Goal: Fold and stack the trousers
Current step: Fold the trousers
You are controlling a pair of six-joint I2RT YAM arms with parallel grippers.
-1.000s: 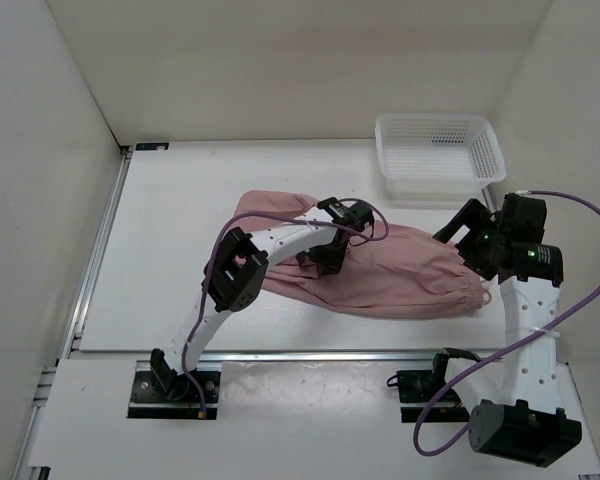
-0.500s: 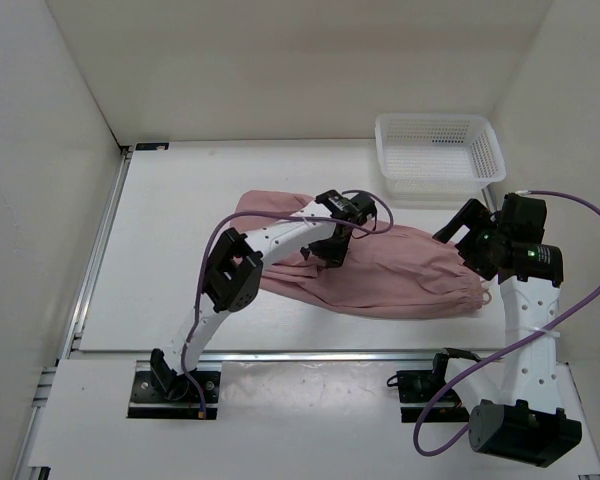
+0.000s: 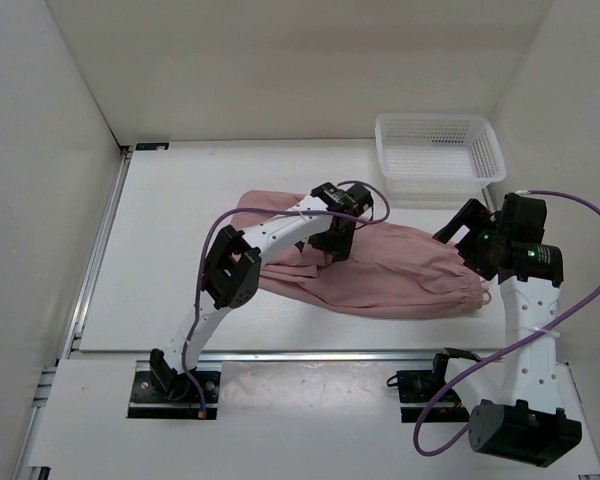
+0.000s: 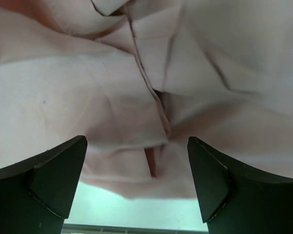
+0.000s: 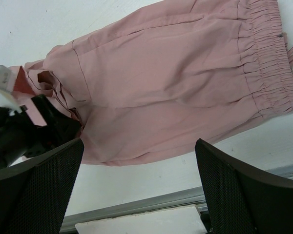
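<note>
**Left gripper** (image 3: 331, 242): jaws spread wide with nothing clamped. Its fingers (image 4: 53, 180) stand over a creased, bunched fold of the trousers (image 3: 400, 270). Whether the tips touch the cloth cannot be told.

**Right gripper** (image 3: 462, 232): jaws equally wide and empty. Its fingers (image 5: 39, 190) are raised above the waist end, apart from the fabric.

**Trousers:** one pink pair lies across the middle of the table (image 3: 170, 260), running from the centre toward the right edge. The gathered waistband (image 5: 266, 63) and its drawstring lie nearest the right edge. The crumpled end sits at the centre, under the left arm.

**Margins:** a broad stretch of white surface separates the cloth from the left edge. A narrower strip runs between it and the near edge. A white mesh basket (image 3: 440, 150) occupies the far right corner, near the trousers' far side but apart from them. The waistband lies close to the right edge, just beside the right arm.
</note>
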